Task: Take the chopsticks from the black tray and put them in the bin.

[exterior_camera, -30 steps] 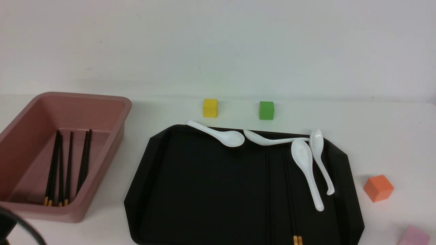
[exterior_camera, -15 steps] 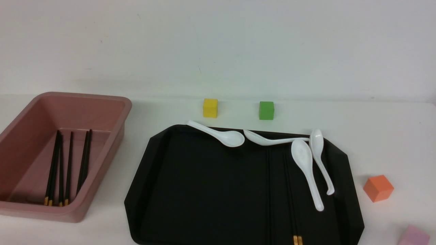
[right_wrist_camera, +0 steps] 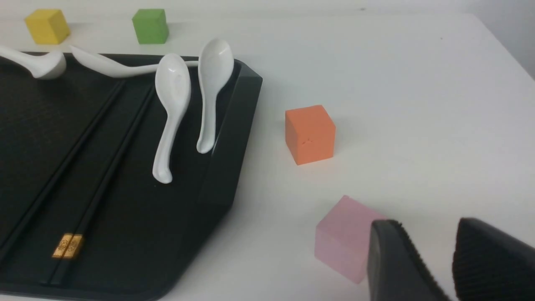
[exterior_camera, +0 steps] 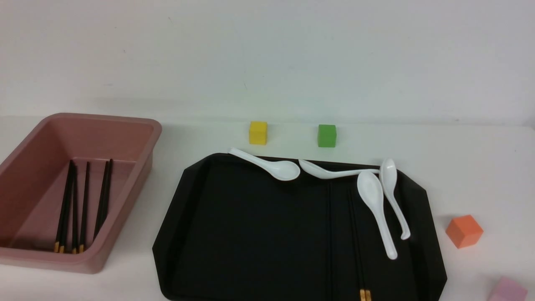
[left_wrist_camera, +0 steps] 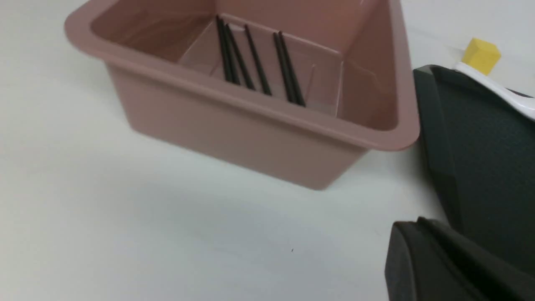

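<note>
The pink bin (exterior_camera: 138, 167) stands at the left and holds several black chopsticks (exterior_camera: 83, 200) lying lengthwise, also seen in the left wrist view as chopsticks (left_wrist_camera: 259, 62) in the bin (left_wrist_camera: 250, 125). On the black tray (exterior_camera: 250, 234), two chopsticks (exterior_camera: 357, 246) lie side by side, gold bands toward me; the right wrist view shows these chopsticks (right_wrist_camera: 104, 175), with another thin dark stick line parallel beside them. My left gripper (left_wrist_camera: 418, 223) is shut and empty, near the tray's corner (left_wrist_camera: 472, 146) in front of the bin. My right gripper (right_wrist_camera: 426, 228) is open and empty beside the small pink cube (right_wrist_camera: 342, 238).
Several white spoons (exterior_camera: 376, 209) lie along the tray's far and right sides. A yellow cube (exterior_camera: 258, 132) and a green cube (exterior_camera: 326, 135) sit behind the tray. An orange cube (exterior_camera: 464, 230) and a pink cube (exterior_camera: 508, 289) sit to its right.
A dark part of the left arm at the bottom-left corner of the front view one second ago has dropped out of view. Nothing on the table has moved.
</note>
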